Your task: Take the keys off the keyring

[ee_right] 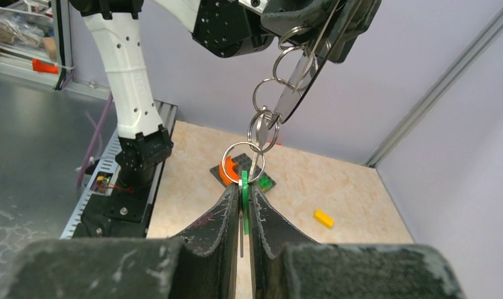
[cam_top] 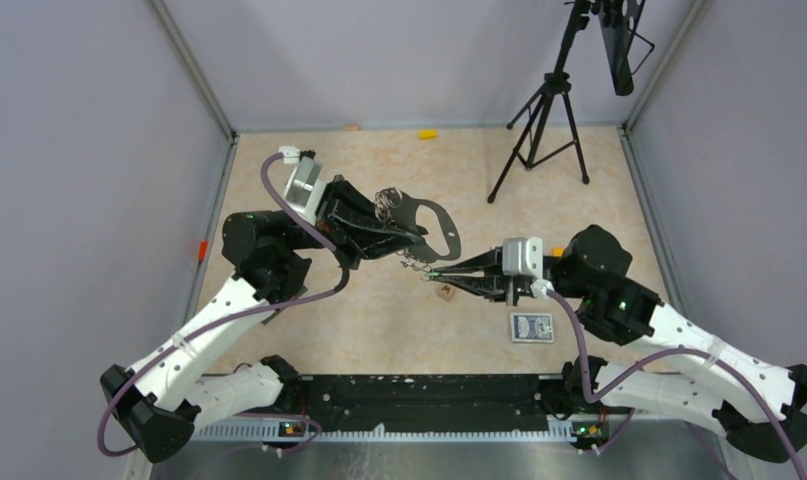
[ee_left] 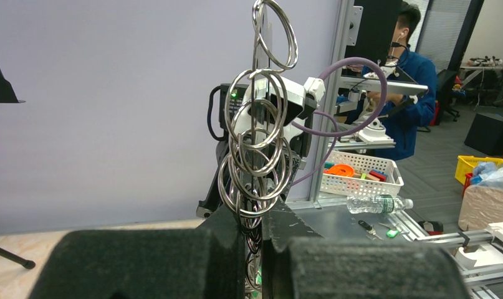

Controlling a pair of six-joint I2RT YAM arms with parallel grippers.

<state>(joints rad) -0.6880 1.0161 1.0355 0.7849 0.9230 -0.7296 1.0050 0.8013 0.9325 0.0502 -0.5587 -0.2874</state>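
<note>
Looking down on the table, I see the left gripper (cam_top: 407, 242) closed hard on the keyring (cam_top: 415, 208), holding that big flat grey loop in the air, clear of the tabletop. From the left wrist view the loop is edge-on, a thin upright line rising out of the narrow slit between the black pads (ee_left: 361, 268). It looks stiff and light to me, a plate that will not flex. Its flat faces are the sensible place to pinch it, away from the edge where the rings hang, which is roughly where it is held now.

Hanging off the keyring is a bunch of split rings (ee_left: 256, 159), with a short chain of them trailing down toward the right arm. I would expect these to be springy, slick steel, free to swing and twist, and poor things to grab directly.

Below the keyring, at the far end of that chain, the right gripper (cam_top: 441, 274) is pinched nearly closed on the green key (ee_right: 244, 198), its head clamped flat between the two fingers. A thin silvery sliver runs into the same pinch. I cannot tell whether that is one of the other keys.

The keys themselves look tiny, thin and almost weightless, and smooth enough to slip. Holding one by the head, flat on, seems right, leaving the hole free to be worked round the coil of its ring.
</note>
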